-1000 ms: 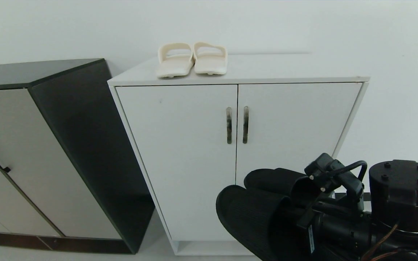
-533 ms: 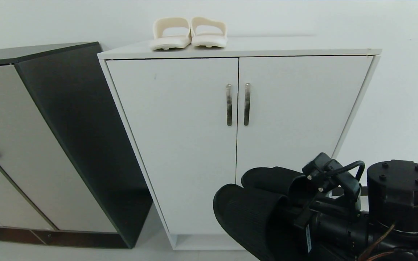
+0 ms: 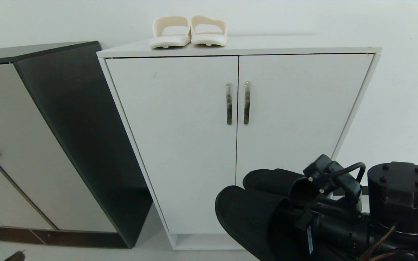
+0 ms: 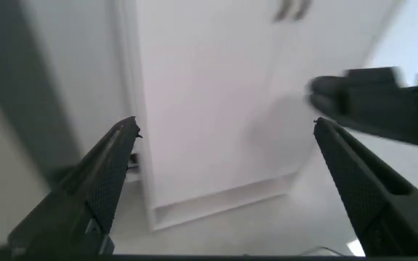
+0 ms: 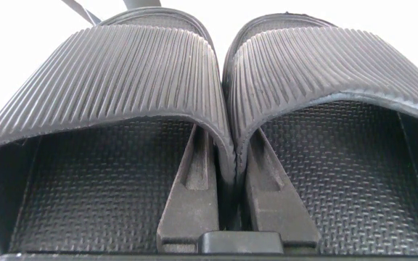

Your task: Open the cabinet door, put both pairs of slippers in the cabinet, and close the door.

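Ahead of both sets of fingers stands the white cabinet [image 3: 180,145], both doors shut. A dark cabinet [image 3: 78,145] crowds its left side, so I reckon the left door has little room to swing. The black slippers [image 3: 259,206] hang low before the right door, with the right gripper [image 5: 227,156] clamped on their touching inner walls. The cream slippers [image 3: 189,30] sit on top. Free and spread wide, the left gripper [image 4: 231,167] looks up at the upright handles [image 3: 229,103], well above its fingertips.
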You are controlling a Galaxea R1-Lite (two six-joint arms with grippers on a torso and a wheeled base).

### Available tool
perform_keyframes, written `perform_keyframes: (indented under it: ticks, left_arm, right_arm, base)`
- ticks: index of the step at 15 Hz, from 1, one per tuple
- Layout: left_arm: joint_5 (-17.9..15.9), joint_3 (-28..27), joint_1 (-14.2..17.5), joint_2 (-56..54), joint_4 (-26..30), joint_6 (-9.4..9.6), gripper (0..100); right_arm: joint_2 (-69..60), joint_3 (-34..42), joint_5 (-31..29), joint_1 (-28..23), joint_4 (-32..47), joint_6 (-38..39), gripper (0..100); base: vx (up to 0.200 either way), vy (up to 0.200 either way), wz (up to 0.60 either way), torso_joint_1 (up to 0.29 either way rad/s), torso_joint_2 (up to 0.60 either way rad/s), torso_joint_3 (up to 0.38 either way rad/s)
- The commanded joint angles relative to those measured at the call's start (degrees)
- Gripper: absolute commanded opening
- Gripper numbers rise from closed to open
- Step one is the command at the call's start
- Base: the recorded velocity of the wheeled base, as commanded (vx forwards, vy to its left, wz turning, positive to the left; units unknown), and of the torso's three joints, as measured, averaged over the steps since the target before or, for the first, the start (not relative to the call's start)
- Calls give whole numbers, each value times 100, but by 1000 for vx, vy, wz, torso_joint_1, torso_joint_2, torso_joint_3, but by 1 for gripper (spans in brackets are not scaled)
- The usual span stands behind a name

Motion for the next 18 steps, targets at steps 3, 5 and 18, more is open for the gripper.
perform_keyframes:
  ticks: [3,5,18]
  left_arm:
    - [-1075,-959,-920,3008,-1531,-214,100]
    - [-1040,-1363,-1597,3720,-1856,-214,100]
    - [-354,-4105,-3943,6884,-2981,-320,100]
  right_arm:
    - [-202,68,-9,-37,10,2,0]
    - [-211,130,-9,-63,1,-7,0]
    - [-132,130,167,-63,1,2,0]
  base:
    - [0,0,0,0,0,0]
    - [0,0,0,0,0,0]
    - [0,0,0,0,0,0]
